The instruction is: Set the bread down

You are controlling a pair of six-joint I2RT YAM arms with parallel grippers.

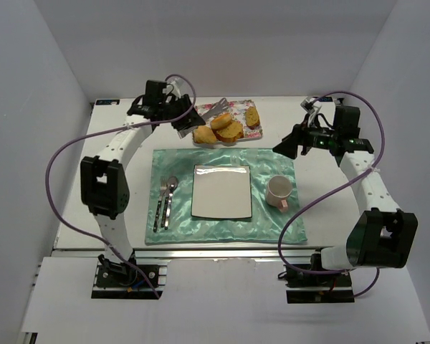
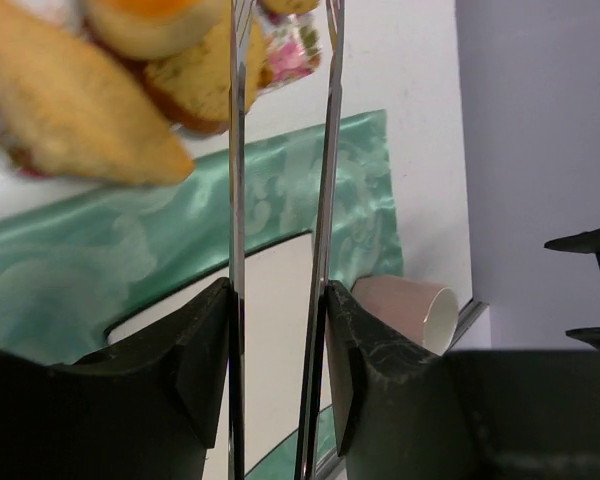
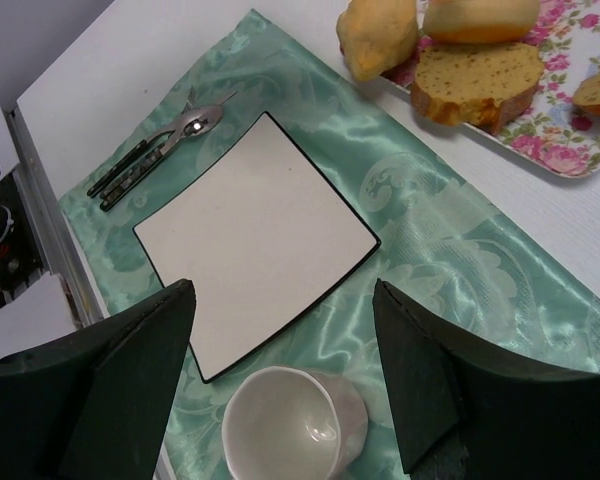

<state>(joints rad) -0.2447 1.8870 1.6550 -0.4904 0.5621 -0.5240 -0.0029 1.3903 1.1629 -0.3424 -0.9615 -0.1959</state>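
Tongs (image 1: 213, 109) at the bread tray (image 3: 555, 140)
With left fingers (image 2: 195, 340) pinching the tongs, right fingers (image 3: 130, 360) spread idle, centre them around one slice (image 3: 480, 75) before squeezing.

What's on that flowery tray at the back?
Several bread pieces, with metal tongs in the left claw reaching over them. The tray surface beneath the bread is hidden.

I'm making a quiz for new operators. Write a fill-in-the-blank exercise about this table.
1. In the top view, the mug stands ___ of the square plate.
2. The bread lies on a floral ___.
3. The right gripper is ___.
4. The left gripper holds metal ___.
Missing: right; tray; open; tongs.
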